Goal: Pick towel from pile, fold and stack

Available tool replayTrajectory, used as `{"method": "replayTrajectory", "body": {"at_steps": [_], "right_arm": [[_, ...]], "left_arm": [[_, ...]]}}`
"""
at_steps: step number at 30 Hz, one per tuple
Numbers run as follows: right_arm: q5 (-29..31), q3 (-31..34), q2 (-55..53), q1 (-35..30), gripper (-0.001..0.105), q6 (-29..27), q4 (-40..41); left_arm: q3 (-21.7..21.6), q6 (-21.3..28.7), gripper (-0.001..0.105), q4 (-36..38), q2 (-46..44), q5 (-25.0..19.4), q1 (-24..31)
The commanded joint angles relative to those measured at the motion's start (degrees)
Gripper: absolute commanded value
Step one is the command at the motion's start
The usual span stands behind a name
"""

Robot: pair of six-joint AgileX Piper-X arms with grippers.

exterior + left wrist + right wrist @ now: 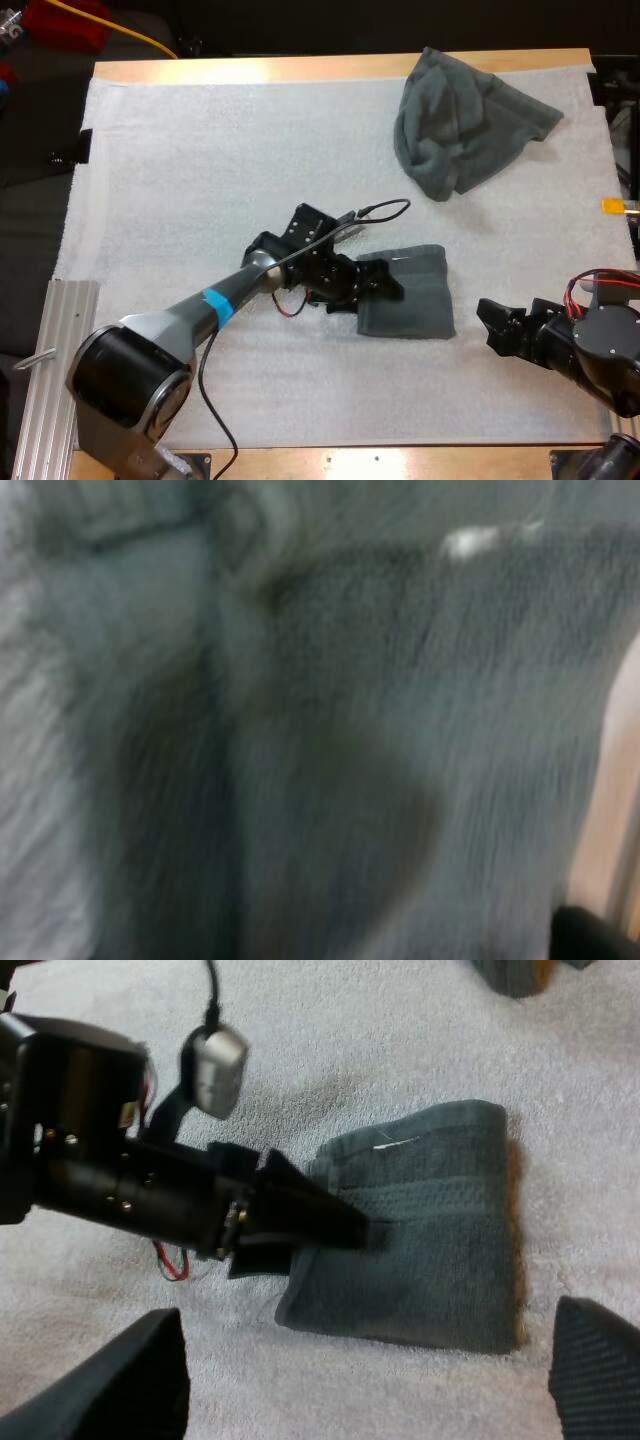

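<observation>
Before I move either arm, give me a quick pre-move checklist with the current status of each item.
1. The folded towel lies flat on the mat: ok.
2. The left gripper is at the folded towel's edge: ok.
3. Left jaws released: ok.
4. The right gripper has its jaws open, clear of the folded towel: ok.
5. The crumpled towel lies apart from the folded towel, toward the far side: ok.

The folded dark grey-green towel (pixel 420 295) is matt, ribbed terry cloth; the white mat (pixel 200 180) looks finely pebbled, foam-like.
</observation>
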Motion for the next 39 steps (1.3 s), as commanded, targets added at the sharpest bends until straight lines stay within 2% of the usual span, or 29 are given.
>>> {"method": "replayTrajectory", "body": {"at_steps": [1,8,10,14,16,18,25,29,36,39], "right_arm": [[0.4,-0.5,-0.2,-0.2,0.072,-0.6,0.2],[0.4,-0.5,-0.2,-0.2,0.072,-0.6,0.2],[0.4,-0.5,-0.2,-0.2,0.072,-0.6,0.2],[0.4,-0.5,-0.2,-0.2,0.072,-0.7,0.2],[0.4,-0.5,-0.2,-0.2,0.072,-1.1,0.2],[0.4,-0.5,-0.2,-0.2,0.072,-1.1,0.2],[0.4,-0.5,-0.2,-0.2,0.072,-2.0,0.2],[0.4,-0.5,-0.2,-0.2,0.072,-3.0,0.2],[0.4,-0.5,-0.2,-0.2,0.072,-3.1,0.1],[0.4,-0.5,-0.2,-0.2,0.072,-3.1,0.1]], "left_arm": [[-1.0,-1.7,0.072,-0.3,0.5,0.4,-1.1],[-5.3,-4.2,0.070,-0.3,3.4,2.0,-3.7],[-5.5,-4.2,0.065,-0.3,3.5,2.2,-3.7],[-5.5,-4.2,0.040,0.2,3.5,2.4,-3.5],[-5.5,-2.5,0.015,0.9,3.5,2.9,-3.4],[-5.5,-0.5,0.000,1.1,3.3,4.2,-3.4],[-5.5,6.8,0.000,1.3,0.1,11.1,-2.8],[-5.5,9.4,0.000,1.5,-3.1,14.5,-1.1],[-5.5,14.4,0.000,6.5,-9.3,19.3,5.6],[-5.5,18.8,0.000,11.4,-11.3,19.5,9.1]]}}
